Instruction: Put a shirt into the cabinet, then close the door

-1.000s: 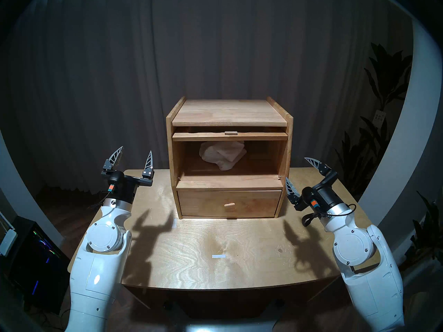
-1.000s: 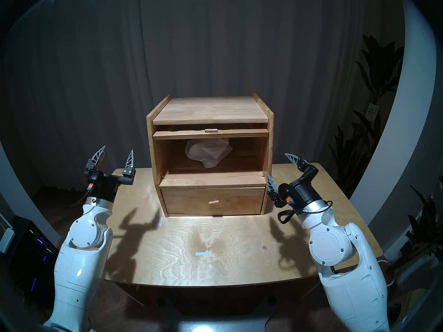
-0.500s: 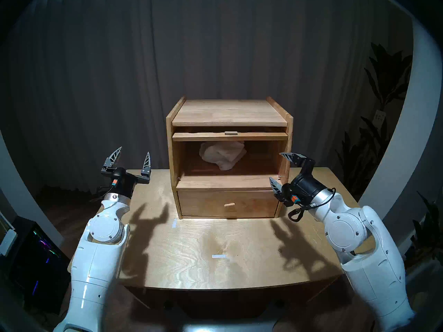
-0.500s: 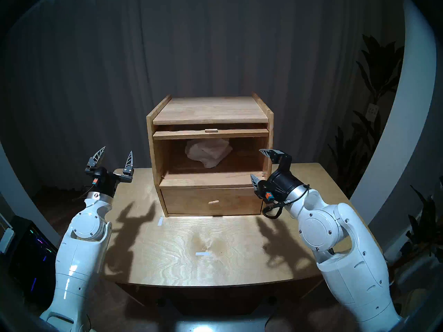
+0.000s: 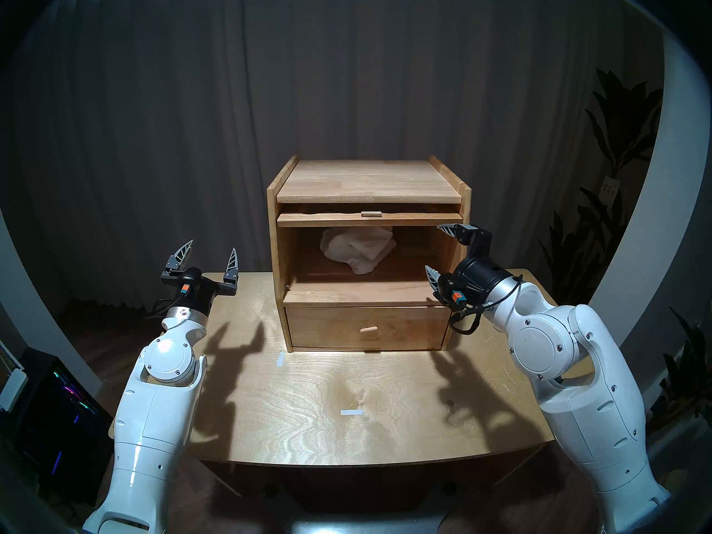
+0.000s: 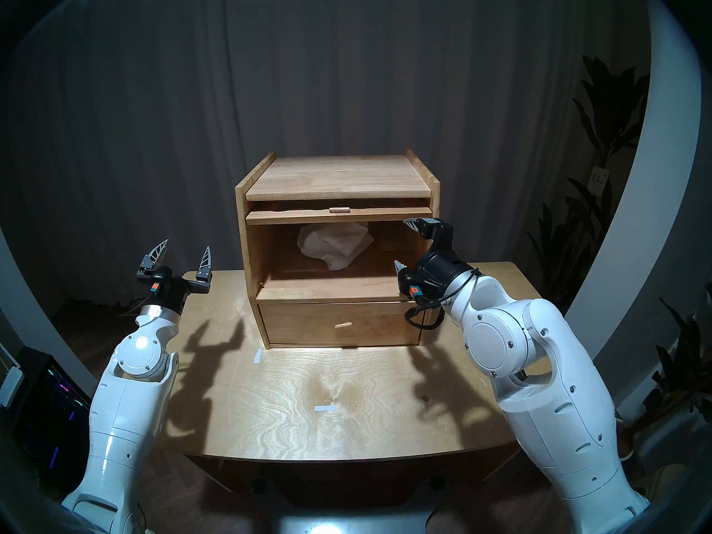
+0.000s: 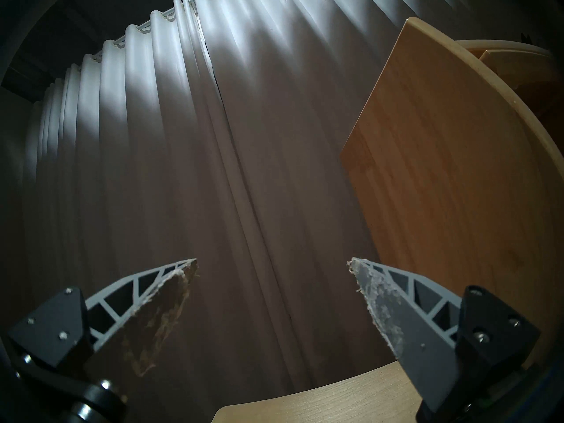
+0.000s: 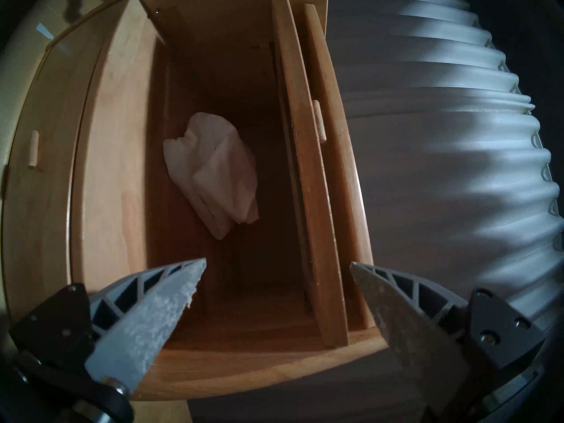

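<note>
The light-brown wooden cabinet (image 5: 366, 182) (image 6: 335, 175) stands at the back of the table. The white shirt (image 5: 358, 248) (image 6: 335, 244) (image 8: 213, 172) lies bundled deep inside its large compartment. The door (image 5: 327, 220) (image 6: 293, 217) (image 8: 308, 169) is raised flat under the top board, with only its front edge and small handle (image 5: 371, 213) showing. My right gripper (image 5: 433, 247) (image 6: 400, 242) (image 8: 277, 262) is open and empty at the right front of the compartment opening, its upper finger just below the door's edge. My left gripper (image 5: 212, 246) (image 6: 187, 244) (image 7: 273, 260) is open and empty, left of the cabinet and pointing upward.
A shut drawer (image 5: 327, 327) with a peg knob sits under the compartment. Two white tape marks (image 5: 351, 412) (image 5: 280, 359) lie on the wooden table (image 5: 308, 425). A grey curtain hangs behind, plants (image 5: 616, 136) stand at the right, and a lit computer case (image 5: 57, 406) sits low left.
My right gripper has swung left and up from beside the cabinet to the front of the compartment's right side. The left gripper has moved slightly forward and down. Shirt and door have not moved.
</note>
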